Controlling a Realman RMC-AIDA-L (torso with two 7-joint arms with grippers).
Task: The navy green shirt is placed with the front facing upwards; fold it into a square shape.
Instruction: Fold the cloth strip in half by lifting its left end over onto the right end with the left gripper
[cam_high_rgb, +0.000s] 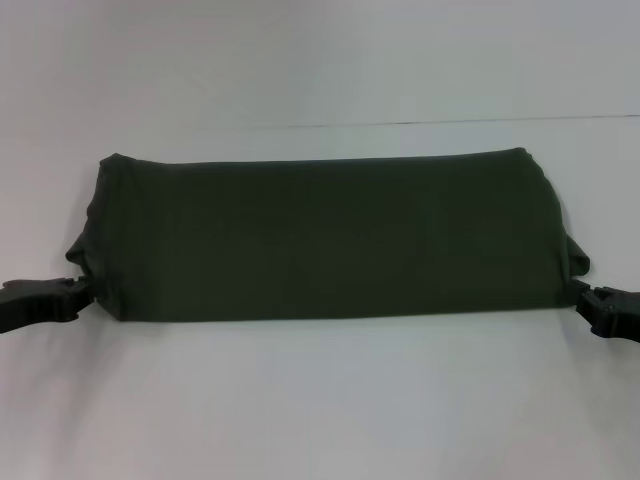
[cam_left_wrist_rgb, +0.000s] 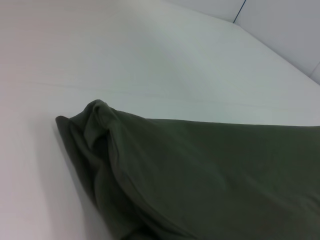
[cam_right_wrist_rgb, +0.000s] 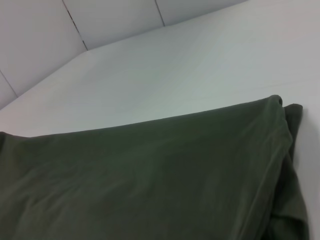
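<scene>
Two claws are flanking the navy green shirt (cam_high_rgb: 325, 238), one at each short end, and that is the relation the coming move is turning on. It is lying as a long dark band on the white table (cam_high_rgb: 320, 400), plain green side up with no print showing, its long axis running straight across from one claw to the other. Judging from that shape, the fold is partway along: the cloth is already doubled into a strip, and what is remaining is to bring the short ends inward until a square is left. From the left claw (cam_high_rgb: 72, 290) the shirt is stretching away toward the robot's right, with a bunched corner sitting just beside the claw; from the right claw (cam_high_rgb: 592, 298) it is stretching away toward the robot's left, again with a small fold of cloth bulging out at the near corner. Each claw is sitting at the near lower corner of its own end, so neither arm is nearer than the other; each has only its own end within easy reach. The left claw is nearly shut at the shirt's edge, pinching cloth; whether the right one is spread, pressed together or pinching cloth, I cannot tell, since it is showing only as a dark shape at the shirt's edge, and the wrist views are showing only fabric and table.
</scene>
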